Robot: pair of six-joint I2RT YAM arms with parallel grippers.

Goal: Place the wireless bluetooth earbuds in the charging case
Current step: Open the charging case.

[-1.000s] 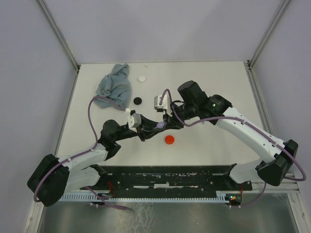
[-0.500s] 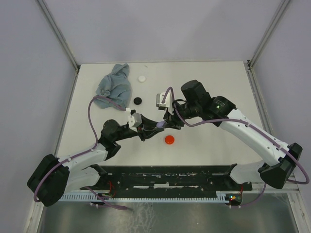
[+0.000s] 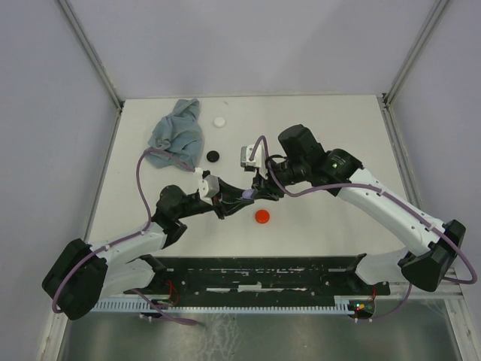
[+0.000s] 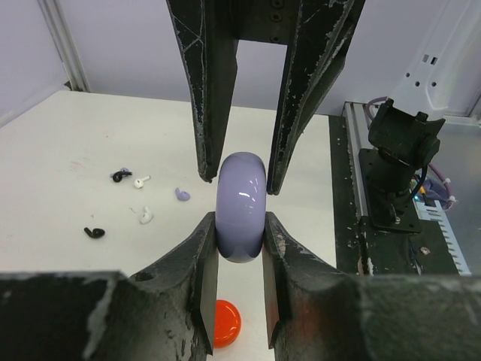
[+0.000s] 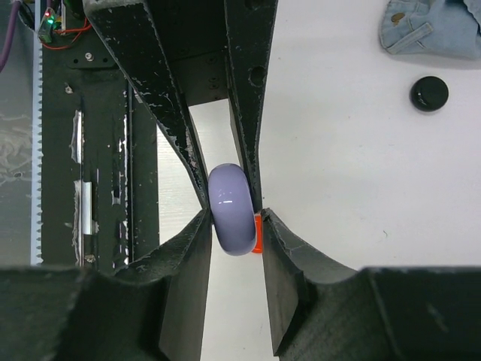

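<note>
A lavender charging case point(image 3: 247, 195), shut, hangs above the table between both grippers. My left gripper point(image 4: 240, 226) is shut on the lavender case point(image 4: 240, 188), pinching its lower part. My right gripper point(image 5: 236, 218) comes from the opposite side. Its fingers flank the case point(image 5: 231, 207) with a thin gap on one side, so it is open. Tiny earbuds lie on the table in the left wrist view: a black one point(image 4: 120, 176), a white one point(image 4: 140, 181), a lavender one point(image 4: 182, 195), a second white one point(image 4: 144, 216) and a second black one point(image 4: 94, 232).
A red disc point(image 3: 261, 216) lies on the table under the grippers. A black disc point(image 3: 213, 156) and a white disc point(image 3: 219, 121) lie further back, beside a crumpled blue cloth point(image 3: 178, 134). A black rail point(image 3: 263, 274) runs along the near edge.
The right arm's wrist has shifted slightly while its fingers stay around the case. The left gripper and the case have hardly moved.
</note>
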